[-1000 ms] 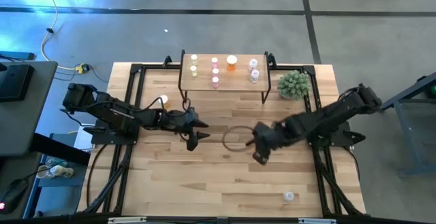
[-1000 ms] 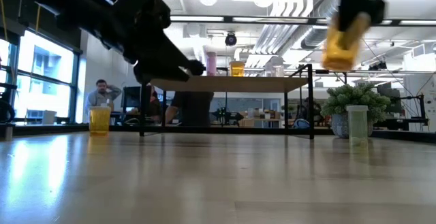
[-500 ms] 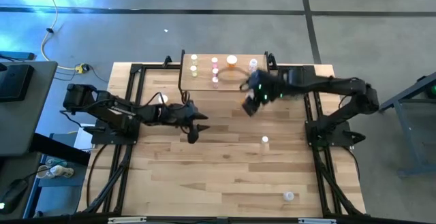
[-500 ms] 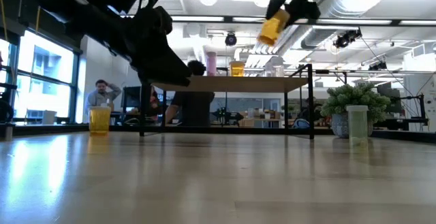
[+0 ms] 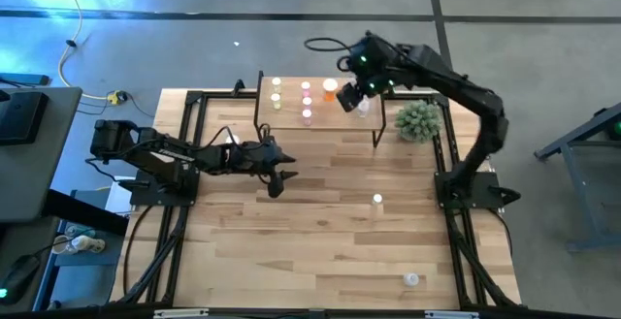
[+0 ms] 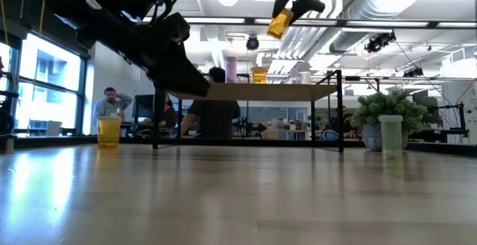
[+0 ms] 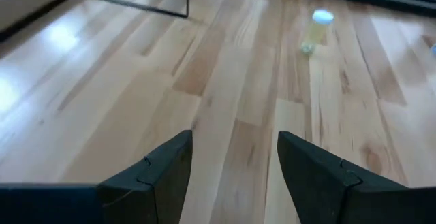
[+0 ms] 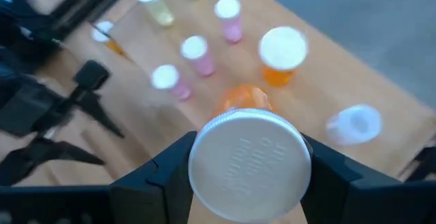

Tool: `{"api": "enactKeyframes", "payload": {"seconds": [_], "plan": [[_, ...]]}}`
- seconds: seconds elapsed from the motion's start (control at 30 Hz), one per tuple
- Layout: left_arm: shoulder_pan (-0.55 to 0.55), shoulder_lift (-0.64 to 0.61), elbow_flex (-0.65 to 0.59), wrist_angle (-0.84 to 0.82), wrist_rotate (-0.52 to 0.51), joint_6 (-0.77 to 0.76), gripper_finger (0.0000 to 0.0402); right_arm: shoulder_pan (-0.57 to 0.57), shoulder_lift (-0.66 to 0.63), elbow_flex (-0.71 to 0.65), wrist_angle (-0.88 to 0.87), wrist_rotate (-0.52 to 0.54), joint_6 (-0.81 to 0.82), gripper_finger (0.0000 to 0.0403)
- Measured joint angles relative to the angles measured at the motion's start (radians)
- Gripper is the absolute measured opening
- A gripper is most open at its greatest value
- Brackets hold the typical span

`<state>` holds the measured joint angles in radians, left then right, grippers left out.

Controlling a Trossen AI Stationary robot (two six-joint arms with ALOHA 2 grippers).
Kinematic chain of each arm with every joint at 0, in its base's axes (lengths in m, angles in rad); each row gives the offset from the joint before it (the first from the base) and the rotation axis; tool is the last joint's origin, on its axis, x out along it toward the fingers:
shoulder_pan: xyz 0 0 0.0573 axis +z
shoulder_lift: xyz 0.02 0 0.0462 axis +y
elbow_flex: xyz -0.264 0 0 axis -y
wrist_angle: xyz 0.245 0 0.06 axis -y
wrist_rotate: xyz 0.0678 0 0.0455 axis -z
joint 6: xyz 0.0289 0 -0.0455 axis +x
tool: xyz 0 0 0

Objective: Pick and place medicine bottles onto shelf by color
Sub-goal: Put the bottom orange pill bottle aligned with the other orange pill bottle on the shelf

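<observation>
My right gripper (image 5: 347,97) is shut on an orange medicine bottle with a white cap (image 8: 248,163), high over the shelf (image 5: 291,115). The light-wood shelf carries yellow (image 5: 277,84), pink (image 5: 307,102), orange (image 5: 330,88) and clear (image 5: 362,93) bottles, all upright on their bases. My left gripper (image 7: 235,176) hangs open and holds nothing, above the table's middle left (image 5: 276,181). A pale bottle (image 7: 317,28) stands on the table ahead of it. My right gripper pinches the orange bottle between its two fingers (image 8: 170,173), at the sides of the white cap (image 8: 204,183). The fingers slant down from above. The bottle is lifted clear and tilted (image 6: 279,24), its orange body (image 8: 245,100) pointing down toward the shelf.
An orange bottle (image 5: 233,143) stands beside the left arm. A pale one (image 5: 377,200) and a clear one (image 5: 411,279) stand on the table's right half. A small green plant (image 5: 418,120) sits to the right of the shelf. Black frame rails run along both sides.
My right gripper has risen from the table's middle and swung toward the far edge, carrying the orange bottle over the shelf and tipping it as the wrist turned. My left gripper has swung slightly toward the far edge.
</observation>
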<state>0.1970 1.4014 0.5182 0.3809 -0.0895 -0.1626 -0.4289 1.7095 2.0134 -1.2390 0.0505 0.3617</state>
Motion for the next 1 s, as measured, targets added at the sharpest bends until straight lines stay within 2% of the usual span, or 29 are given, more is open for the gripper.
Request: {"api": "enactKeyframes", "payload": {"seconds": [0.17,0.37,1.0], "plan": [[-0.006,0.000,0.000,-0.041,0.000,-0.010,0.0207,-0.028,0.143,0.167,-0.146,0.000,-0.045,0.0193],[-0.009,0.000,0.000,-0.048,0.003,-0.017,0.0207,-0.027,0.274,0.266,-0.239,-0.003,-0.057,0.0193],[-0.008,0.000,0.000,-0.057,0.000,-0.017,0.0207,-0.008,0.440,0.279,-0.223,-0.007,-0.101,0.0193]]}}
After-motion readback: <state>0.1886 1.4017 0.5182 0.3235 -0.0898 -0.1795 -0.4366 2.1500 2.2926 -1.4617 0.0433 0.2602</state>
